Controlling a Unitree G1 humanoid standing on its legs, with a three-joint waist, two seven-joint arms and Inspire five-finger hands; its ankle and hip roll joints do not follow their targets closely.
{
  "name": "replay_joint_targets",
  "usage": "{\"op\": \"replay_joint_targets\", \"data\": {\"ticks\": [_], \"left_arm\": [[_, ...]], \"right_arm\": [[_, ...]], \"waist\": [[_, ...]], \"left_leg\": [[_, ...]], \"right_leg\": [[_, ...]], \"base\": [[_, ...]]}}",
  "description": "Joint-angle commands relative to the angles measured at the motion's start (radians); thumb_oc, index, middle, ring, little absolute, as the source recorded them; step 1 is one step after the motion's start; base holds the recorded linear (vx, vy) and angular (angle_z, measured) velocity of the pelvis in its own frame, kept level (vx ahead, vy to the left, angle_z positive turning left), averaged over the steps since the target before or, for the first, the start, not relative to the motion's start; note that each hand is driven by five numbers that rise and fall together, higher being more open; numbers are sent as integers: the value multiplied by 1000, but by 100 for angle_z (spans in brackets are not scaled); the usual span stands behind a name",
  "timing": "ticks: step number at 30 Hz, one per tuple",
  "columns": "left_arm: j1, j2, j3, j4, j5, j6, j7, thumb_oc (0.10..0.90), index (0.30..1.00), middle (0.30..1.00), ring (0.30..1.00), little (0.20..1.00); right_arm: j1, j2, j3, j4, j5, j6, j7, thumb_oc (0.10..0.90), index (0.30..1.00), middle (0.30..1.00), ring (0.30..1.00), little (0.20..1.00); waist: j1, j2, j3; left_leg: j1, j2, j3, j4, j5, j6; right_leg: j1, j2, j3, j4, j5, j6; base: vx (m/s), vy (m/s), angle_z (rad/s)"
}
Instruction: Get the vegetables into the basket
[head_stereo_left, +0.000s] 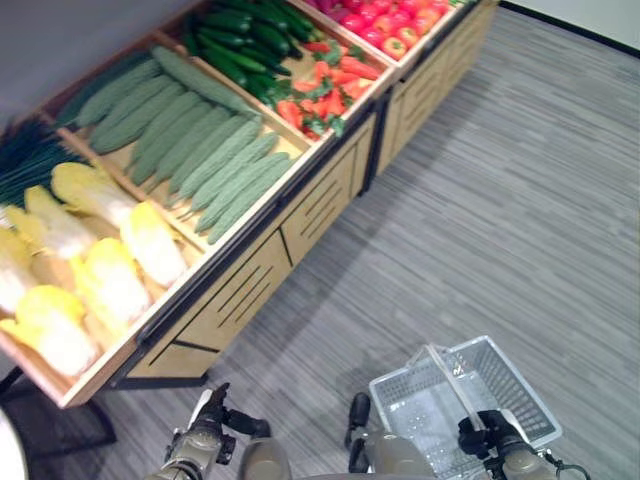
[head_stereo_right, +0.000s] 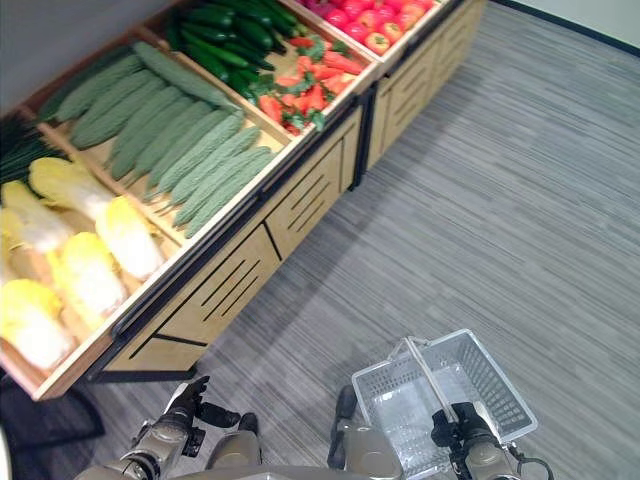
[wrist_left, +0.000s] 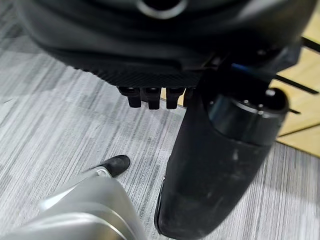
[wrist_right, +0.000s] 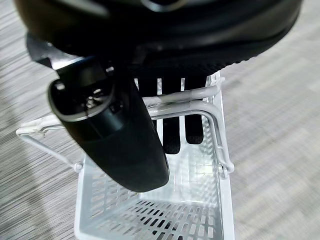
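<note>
- Right hand (wrist_right: 170, 125) has its fingers curled under the wire handle (head_stereo_left: 447, 378) of the white basket (head_stereo_left: 520, 395), so it carries the basket low at the robot's right side; nothing lies inside it yet.
- Left hand (head_stereo_left: 212, 412) hangs free well above the floor on the other side, fingers relaxed and straight, holding nothing in its wrist view.
- Wooden stand (head_stereo_left: 255, 275) sits ahead and to the left, well apart from both hands, so my judgement is that the step in hand is the approach: close in on the stand before any reach.
- Keeping the basket level and its mouth up, just beside the stand's front edge, would shorten the carry for each vegetable.
- Nearest stock is the pale yellow cabbages (head_stereo_left: 110, 270); they look bulky, so a broad grasp around the middle seems wise.
- Beyond them lie the long bumpy green gourds (head_stereo_left: 205, 150), probably best lifted at mid-length to stay balanced.
- Farther still are dark cucumbers (head_stereo_left: 240, 40), carrots (head_stereo_left: 325, 90) and red fruit (head_stereo_left: 385, 22).
</note>
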Motion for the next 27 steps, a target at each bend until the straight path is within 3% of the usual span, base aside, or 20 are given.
{"op": "replay_joint_targets", "data": {"ticks": [1,2,4,14,17,18,21,22,24,27], "left_arm": [[-28,44,-12,-23,-7,-3,32,900,1000,1000,1000,1000],[-25,42,-12,-22,-6,-4,32,900,1000,1000,1000,1000],[-9,40,-5,-15,-4,1,23,900,1000,1000,1000,1000],[21,39,32,10,-13,2,30,900,1000,1000,1000,1000],[21,49,40,9,-25,4,31,900,1000,1000,1000,1000],[19,54,41,14,-30,6,29,900,1000,1000,1000,1000],[19,58,44,21,-36,4,30,900,1000,1000,1000,1000],[17,62,53,28,-46,2,29,900,1000,1000,1000,1000],[8,66,61,39,-63,-4,33,900,1000,1000,1000,1000],[4,68,64,52,-63,-4,34,900,1000,1000,1000,1000]], "right_arm": [[23,-32,-27,-6,31,-19,-36,400,300,300,300,300],[23,-29,-25,-8,27,-19,-36,400,300,300,300,300],[20,-11,-18,0,22,-13,-31,400,300,300,300,300],[10,46,7,10,3,-4,-31,400,300,300,300,300],[2,53,10,21,2,-1,-28,400,300,300,300,300],[-2,47,17,17,1,-3,-22,400,300,300,300,300],[0,46,19,19,4,-4,-22,400,300,300,300,300],[4,44,19,19,8,-5,-20,400,300,300,300,300],[6,45,9,31,19,-5,-21,400,300,300,300,300],[15,52,1,45,25,-4,-16,400,300,300,300,300]], "waist": [[18,-3,-11],[20,-3,-12],[26,-1,-22],[63,-63,-37],[76,-67,-37],[65,-59,-31],[62,-49,-30],[59,-45,-31],[37,-43,-26],[25,-47,-23]], "left_leg": [[7,-18,75,-97,-26,51],[-8,-7,84,-96,-9,46],[27,-26,76,-138,-25,60],[68,-106,92,-192,-72,120],[92,-136,63,-207,-96,150],[104,-145,25,-207,-106,158],[113,-143,2,-207,-109,153],[116,-141,-25,-207,-109,140],[126,-136,-90,-207,-118,120],[141,-130,-124,-207,-124,111]], "right_leg": [[-16,-94,119,74,22,181],[-8,-97,110,75,19,182],[3,-105,104,85,7,189],[16,-166,149,78,75,239],[-24,-191,195,238,107,256],[-60,-156,283,302,110,252],[-85,-125,331,272,83,237],[-101,-122,375,194,65,233],[-135,-127,480,92,93,244],[-133,-123,502,75,102,251]], "base": [[98,65,84],[140,109,57],[153,187,17],[92,169,2],[105,170,9],[137,69,18],[99,-24,52],[233,-184,63],[229,-216,63],[121,-174,102]]}}
